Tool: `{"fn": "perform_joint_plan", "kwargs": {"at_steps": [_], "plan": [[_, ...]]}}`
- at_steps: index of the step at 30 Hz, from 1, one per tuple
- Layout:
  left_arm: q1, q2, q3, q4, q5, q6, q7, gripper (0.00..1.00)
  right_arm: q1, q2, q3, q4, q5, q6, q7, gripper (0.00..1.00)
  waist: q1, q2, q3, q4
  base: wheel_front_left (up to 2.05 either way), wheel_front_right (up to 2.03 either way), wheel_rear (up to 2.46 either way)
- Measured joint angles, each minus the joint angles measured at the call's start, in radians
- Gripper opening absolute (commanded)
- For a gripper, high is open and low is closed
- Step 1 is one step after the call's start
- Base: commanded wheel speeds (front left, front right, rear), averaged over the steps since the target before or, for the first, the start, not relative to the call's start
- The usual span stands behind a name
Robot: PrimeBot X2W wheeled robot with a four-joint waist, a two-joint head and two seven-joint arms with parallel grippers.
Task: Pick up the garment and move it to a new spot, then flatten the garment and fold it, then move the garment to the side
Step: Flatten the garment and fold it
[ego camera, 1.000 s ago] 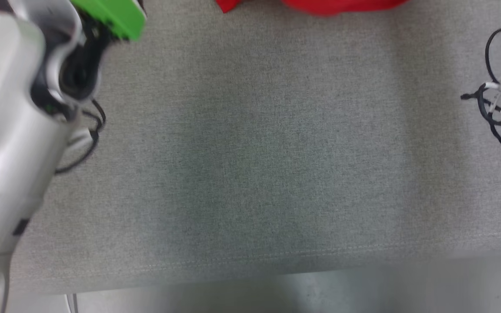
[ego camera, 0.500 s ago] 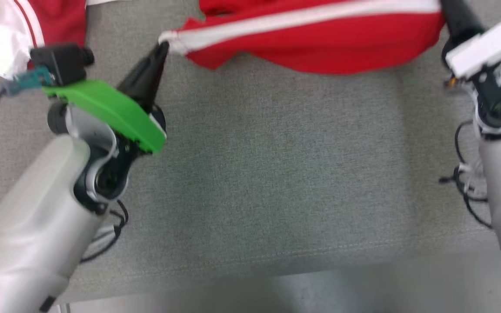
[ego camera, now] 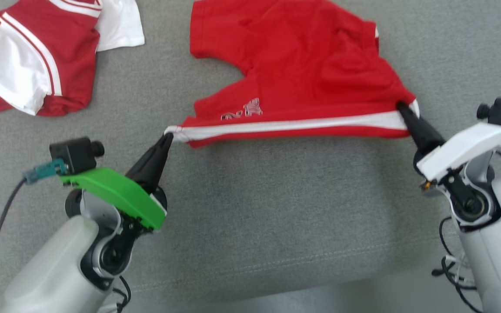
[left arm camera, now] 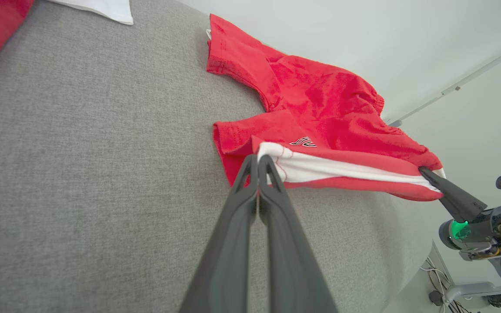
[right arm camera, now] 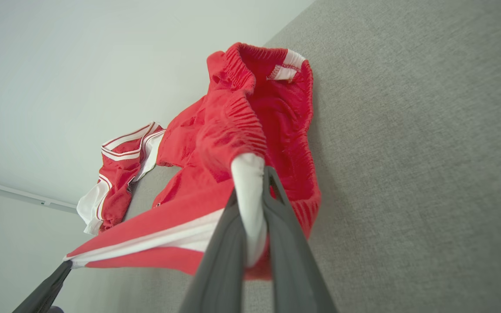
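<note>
The robot's left gripper (ego camera: 166,141) and right gripper (ego camera: 402,107) stretch a pair of red cotton shorts with a white side stripe (ego camera: 302,74) between them over a grey fabric-covered tabletop (ego camera: 276,208). The left pair of long dark fingers (left arm camera: 233,226) is clenched on the corner of the stripe at the leg hem. The right pair (right arm camera: 285,243) is pinched on the white band at the waist end, with cloth bunched between the fingers.

The two-point hold along one seam appears meant to draw the white stripe (ego camera: 294,125) taut and straight, so the shorts can be carried and laid down flat without bunching. The striped edge looks raised a little, while the rest of the shorts trails on the tabletop on the far side, still rumpled.

The shorts' long axis follows the stripe and runs across the head view from one gripper to the other. The elastic waistband (right arm camera: 255,56) points to the robot's right and the leg openings (ego camera: 196,34) to its left.

A second red-and-white garment (ego camera: 28,65) lies crumpled well apart at the far left. The shorts sit at the middle of the tabletop, toward its far side.
</note>
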Motion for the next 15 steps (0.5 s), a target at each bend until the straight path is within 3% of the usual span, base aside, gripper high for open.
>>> {"fn": "perform_joint_plan", "kwargs": {"at_steps": [6, 15], "plan": [[0.070, 0.004, -0.015, -0.036, 0.000, 0.008, -0.021, 0.00, 0.133, 0.004, -0.007, -0.029, 0.010, -0.002, 0.000, 0.00, 0.0000, 0.0000, -0.041, -0.016, 0.00, 0.00, 0.00], [0.152, 0.054, -0.008, -0.117, 0.015, 0.028, -0.060, 0.00, 0.283, 0.026, 0.006, -0.073, 0.008, -0.002, -0.025, 0.00, 0.0000, 0.0000, -0.060, -0.025, 0.00, 0.00, 0.00]]}}
